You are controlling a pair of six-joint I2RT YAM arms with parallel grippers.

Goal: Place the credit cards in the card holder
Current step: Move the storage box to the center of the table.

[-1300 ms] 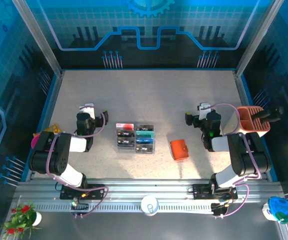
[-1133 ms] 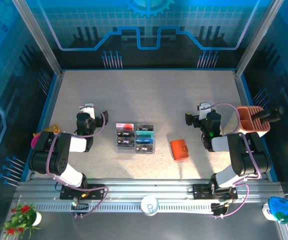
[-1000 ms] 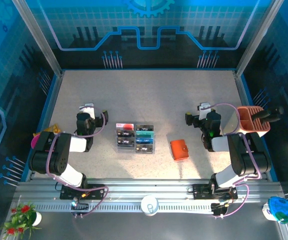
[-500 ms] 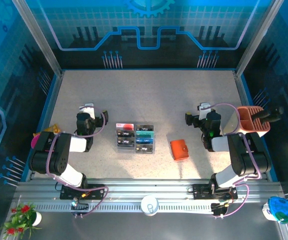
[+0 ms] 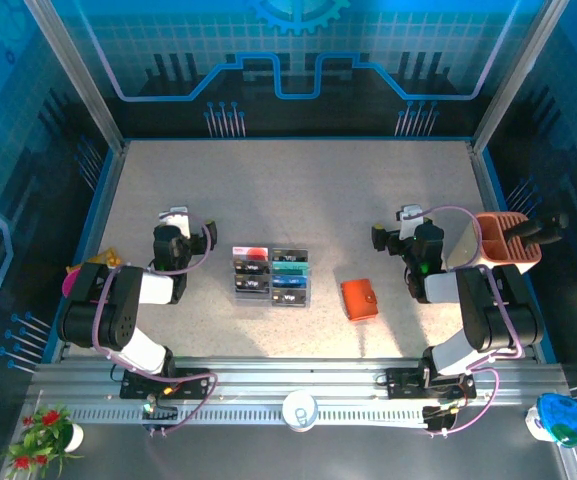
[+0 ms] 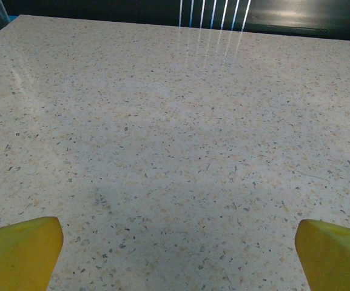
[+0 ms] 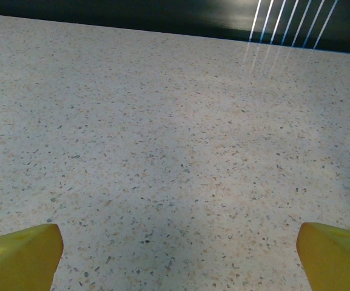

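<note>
left gripper [image 5: 176, 220]: jaws spread wide, nothing held
right gripper [image 5: 408, 222]: likewise spread, empty
credit cards [image 5: 252, 268]: kept in clear tray [image 5: 307, 280], mid-table
card holder [image 5: 359, 299]: laid shut, just right of tray
risk: thin cards could be fumbled, tray dragged along

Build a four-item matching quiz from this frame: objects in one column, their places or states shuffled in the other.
Column 1
1. orange-red folding leather-like card holder
2. clear acrylic slotted tray
3. coral plastic slotted caddy
4. white round paper cup

Column 2
A. on the metal rail at the front
B. at the right edge of the speckled table
C. mid-table, holding the credit cards
D. lying shut, just right of the tray

Pairs: 1-D, 2-C, 3-B, 4-A
</note>
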